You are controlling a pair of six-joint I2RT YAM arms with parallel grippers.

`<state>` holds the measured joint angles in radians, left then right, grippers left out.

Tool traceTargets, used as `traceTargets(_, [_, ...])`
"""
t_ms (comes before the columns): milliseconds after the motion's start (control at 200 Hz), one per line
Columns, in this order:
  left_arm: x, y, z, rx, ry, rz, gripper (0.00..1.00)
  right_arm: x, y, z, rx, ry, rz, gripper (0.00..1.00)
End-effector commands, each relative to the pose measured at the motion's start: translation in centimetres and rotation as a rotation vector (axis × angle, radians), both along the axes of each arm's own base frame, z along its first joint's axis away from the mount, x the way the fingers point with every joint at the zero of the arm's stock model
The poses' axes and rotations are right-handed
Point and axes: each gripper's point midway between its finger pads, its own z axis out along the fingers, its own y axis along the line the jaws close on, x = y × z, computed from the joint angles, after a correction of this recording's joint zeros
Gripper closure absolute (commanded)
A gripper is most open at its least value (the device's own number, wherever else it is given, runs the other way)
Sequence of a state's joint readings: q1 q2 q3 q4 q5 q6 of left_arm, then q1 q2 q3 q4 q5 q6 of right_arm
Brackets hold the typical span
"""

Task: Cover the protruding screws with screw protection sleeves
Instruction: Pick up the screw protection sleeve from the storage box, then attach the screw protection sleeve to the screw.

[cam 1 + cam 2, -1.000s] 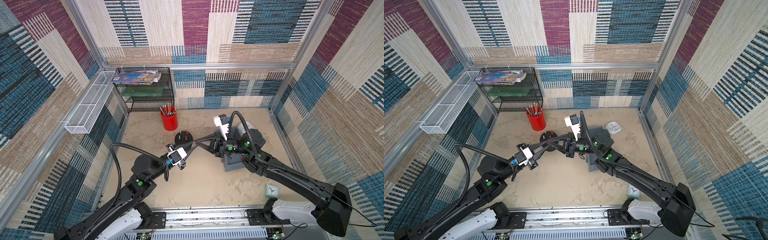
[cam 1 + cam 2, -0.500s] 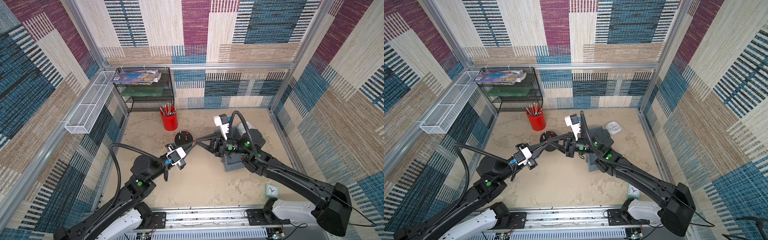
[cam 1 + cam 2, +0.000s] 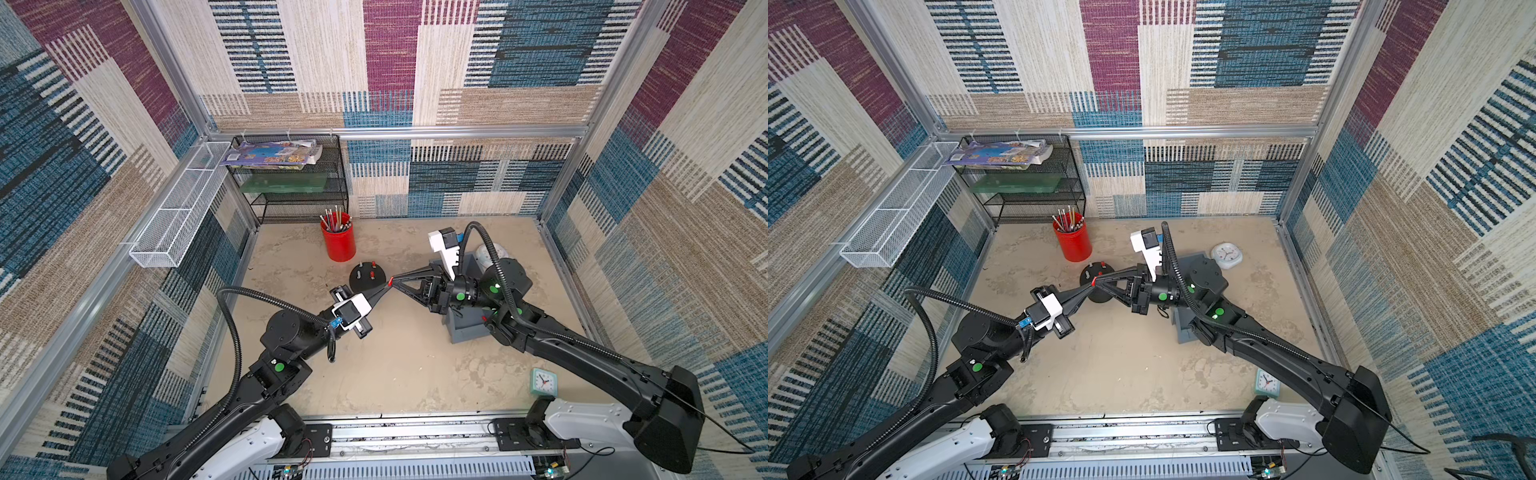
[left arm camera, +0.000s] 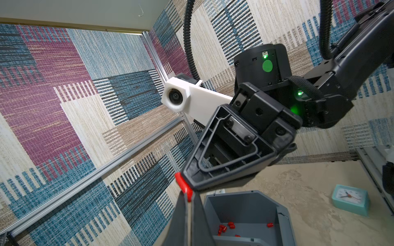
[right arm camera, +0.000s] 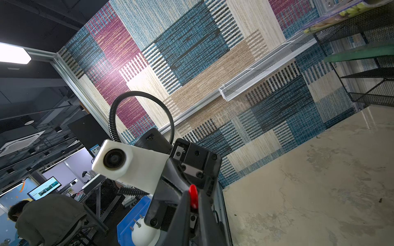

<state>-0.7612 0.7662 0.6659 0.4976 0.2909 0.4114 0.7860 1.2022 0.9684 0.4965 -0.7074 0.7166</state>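
The left gripper (image 4: 188,198) was pinched fully shut on one end of a tiny bright red cylindrical plastic sleeve (image 4: 183,186). The right gripper (image 5: 193,201), closed almost as far, clamped the other end, so the two sets of black tips met nose to nose in mid-air. This looked like a hand-over. The right arm reached out from above the open grey plastic bin (image 4: 241,204), where loose red sleeves (image 4: 222,228) lay. It seemed to be offering the cap so the left arm could take it at an angle suited to pushing it down onto a stud.

In both top views the shared sleeve hung just beside and above the near edge of the black dome-shaped base (image 3: 365,283), not yet over any of its thin silver-grey metal studs (image 3: 361,264). Two studs looked already capped in red. The bare ones stood on the side of the base farther from the tips.
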Motion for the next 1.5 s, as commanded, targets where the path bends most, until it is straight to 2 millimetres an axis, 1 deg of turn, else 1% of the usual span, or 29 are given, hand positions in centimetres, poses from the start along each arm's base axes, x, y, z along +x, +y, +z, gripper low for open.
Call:
traceTargets(0, [-1.1, -0.3, 1.1, -0.026, -0.017, -0.061, 1.00, -0.1, 0.2, -0.6, -0.030, 0.002, 0.001, 0.86])
traceTargets(140, [-0.2, 0.0, 0.8, -0.034, 0.024, -0.022, 1.00, 0.0, -0.5, 0.2, -0.023, -0.023, -0.041, 0.78])
traceTargets(386, [0.8, 0.2, 0.3, -0.034, 0.065, 0.021, 1.00, -0.2, -1.4, 1.2, -0.018, -0.063, -0.069, 0.77])
traceTargets(521, [1.7, 0.3, -0.1, -0.003, 0.139, 0.063, 1.00, 0.1, -2.4, 1.9, -0.014, -0.078, -0.112, 0.77])
traceTargets(621, [3.0, 0.9, -0.2, 0.042, 0.306, 0.127, 1.00, 0.7, -3.6, 2.1, -0.020, -0.078, -0.157, 0.77])
traceTargets(731, [4.5, 2.1, -1.5, 0.048, 0.519, 0.230, 1.00, 1.1, -4.8, 1.6, -0.023, -0.074, -0.192, 0.77])
traceTargets(796, [5.6, 3.6, -2.1, 0.019, 0.652, 0.336, 1.00, 1.3, -5.4, 1.2, -0.028, -0.067, -0.207, 0.77])
traceTargets(942, [6.5, 5.9, -3.3, 0.017, 0.879, 0.482, 1.00, 1.1, -6.5, 0.5, -0.046, -0.065, -0.231, 0.77])
traceTargets(1027, [7.0, 6.6, -3.8, 0.019, 0.999, 0.523, 1.00, 1.0, -7.1, 0.2, -0.052, -0.067, -0.249, 0.78])
traceTargets(1127, [8.0, 6.8, -4.7, 0.021, 1.155, 0.522, 1.00, 0.8, -7.8, 0.0, -0.048, -0.067, -0.262, 0.78])
traceTargets(1182, [8.8, 6.7, -5.6, 0.023, 1.267, 0.501, 1.00, 0.6, -8.0, -0.1, -0.047, -0.065, -0.262, 0.78])
traceTargets(1337, [10.6, 5.9, -9.2, 0.047, 1.586, 0.428, 1.00, -0.3, -8.2, -0.4, -0.037, -0.058, -0.237, 0.79])
traceTargets(1407, [11.8, 6.0, -10.7, 0.032, 1.672, 0.423, 1.00, -0.6, -8.4, -0.5, -0.028, -0.054, -0.239, 0.79])
traceTargets(1493, [13.3, 6.6, -12.6, -0.004, 1.768, 0.441, 1.00, -0.8, -8.7, -0.9, -0.017, -0.047, -0.241, 0.79])
